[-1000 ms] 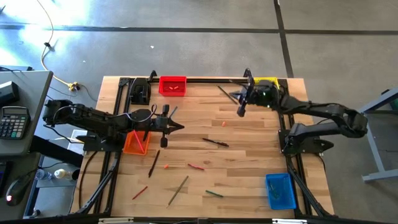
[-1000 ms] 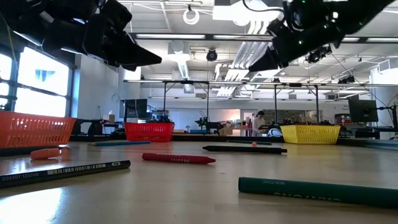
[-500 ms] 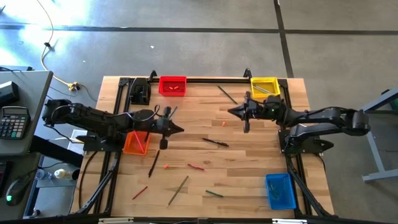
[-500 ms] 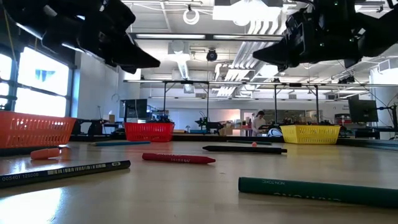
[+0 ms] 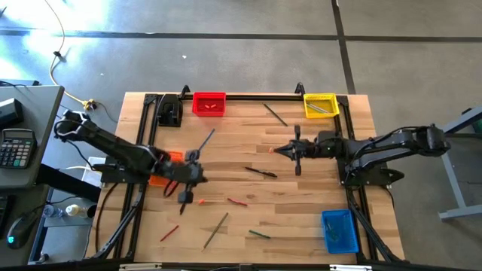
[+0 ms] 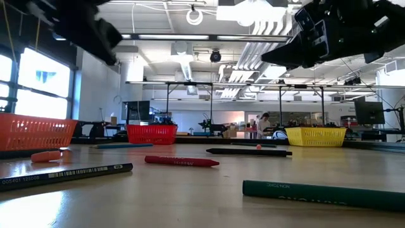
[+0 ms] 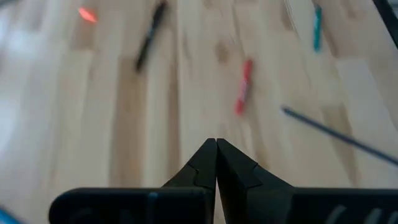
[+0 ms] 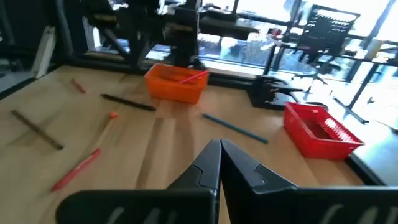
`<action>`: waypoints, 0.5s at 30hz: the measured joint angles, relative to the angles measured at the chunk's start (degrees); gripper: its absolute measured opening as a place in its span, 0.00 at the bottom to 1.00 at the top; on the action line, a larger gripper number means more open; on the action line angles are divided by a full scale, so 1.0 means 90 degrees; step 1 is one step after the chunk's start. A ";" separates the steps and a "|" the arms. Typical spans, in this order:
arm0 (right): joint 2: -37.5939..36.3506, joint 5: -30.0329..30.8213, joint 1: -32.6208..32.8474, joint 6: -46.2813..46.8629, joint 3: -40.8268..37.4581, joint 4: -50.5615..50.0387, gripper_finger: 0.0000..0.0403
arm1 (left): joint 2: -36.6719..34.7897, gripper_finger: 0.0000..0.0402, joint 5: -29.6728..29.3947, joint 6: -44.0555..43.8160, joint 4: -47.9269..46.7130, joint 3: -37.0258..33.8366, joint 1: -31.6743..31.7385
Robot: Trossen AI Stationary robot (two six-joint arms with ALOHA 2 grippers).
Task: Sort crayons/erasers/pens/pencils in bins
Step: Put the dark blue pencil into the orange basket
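My left gripper (image 5: 203, 178) is shut and empty, slanting down over the table's left middle, beside the orange bin (image 5: 172, 157). Its wrist view shows a red crayon (image 7: 242, 87), a black pen (image 7: 149, 37) and an eraser (image 7: 87, 14) lying flat ahead of the shut fingers (image 7: 216, 146). My right gripper (image 5: 276, 149) is shut and empty, nearly level above the table's middle, close to an eraser (image 5: 269, 150). A black pen (image 5: 260, 172), a red crayon (image 5: 237, 202), a blue pen (image 5: 205, 140) and pencils (image 5: 215, 229) lie flat on the wood.
The red bin (image 5: 209, 104) and the yellow bin (image 5: 320, 105) stand at the far edge. The blue bin (image 5: 340, 230) stands at the near right corner. A green crayon (image 5: 259, 234) and another red crayon (image 5: 169, 232) lie near the front edge. A pencil (image 5: 274, 114) lies by the yellow bin.
My left gripper has swung toward the table's near edge and tipped from about level to slanting down. My right gripper has come away from the yellow bin toward the table's middle, sinking and levelling out. Both stay shut.
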 joint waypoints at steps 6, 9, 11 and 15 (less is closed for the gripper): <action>0.0000 0.0602 0.0658 0.0000 0.0000 -0.0097 0.00 | 0.0007 0.00 -0.0465 -0.1628 -0.0649 0.0120 -0.1258; 0.0000 0.0828 0.0899 -0.0001 0.0000 -0.0133 0.00 | 0.0118 0.00 -0.0590 -0.2289 -0.0811 0.0122 -0.1774; 0.0000 0.0955 0.1037 0.0000 0.0000 -0.0133 0.00 | 0.0212 0.00 -0.0612 -0.2599 -0.0862 0.0122 -0.2062; 0.0000 0.1154 0.1256 -0.0001 0.0000 -0.0139 0.00 | 0.0664 0.00 -0.0611 -0.3137 -0.1209 0.0297 -0.2473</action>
